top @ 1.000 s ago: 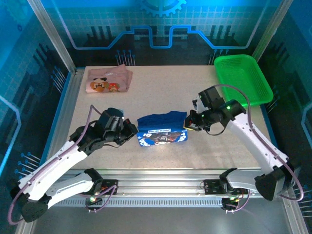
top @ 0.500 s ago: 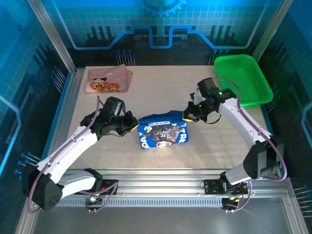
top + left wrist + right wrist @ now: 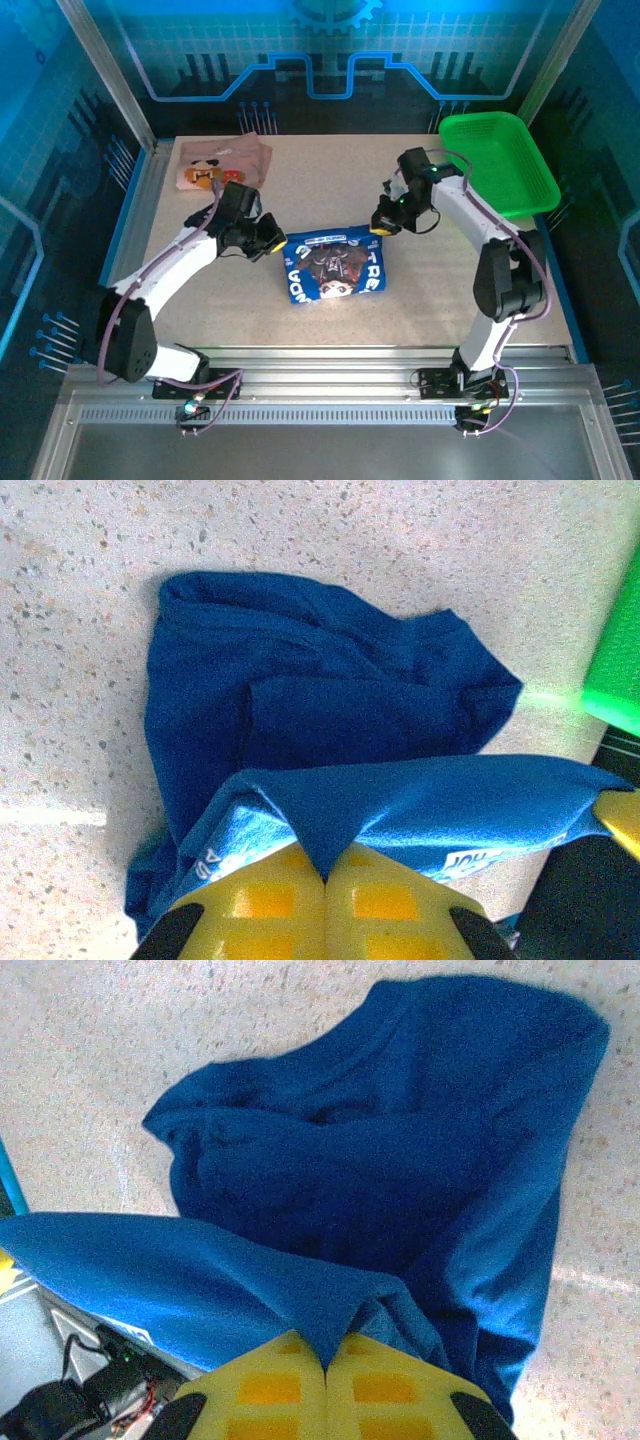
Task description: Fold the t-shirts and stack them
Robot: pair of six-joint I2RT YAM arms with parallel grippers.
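**Cloth pinched at two corners**

We see the blue t-shirt [image 3: 335,272] in the middle of the top frame, on the table [image 3: 330,175], with its printed side up. The left gripper [image 3: 272,241] holds its upper left corner and the right gripper [image 3: 382,223] holds its upper right corner. In both wrist views the yellow fingers are pressed together on a fold of blue cloth. The pink t-shirt [image 3: 222,165] lies in the upper left, well apart. The green basket [image 3: 500,160] stands in the upper right.
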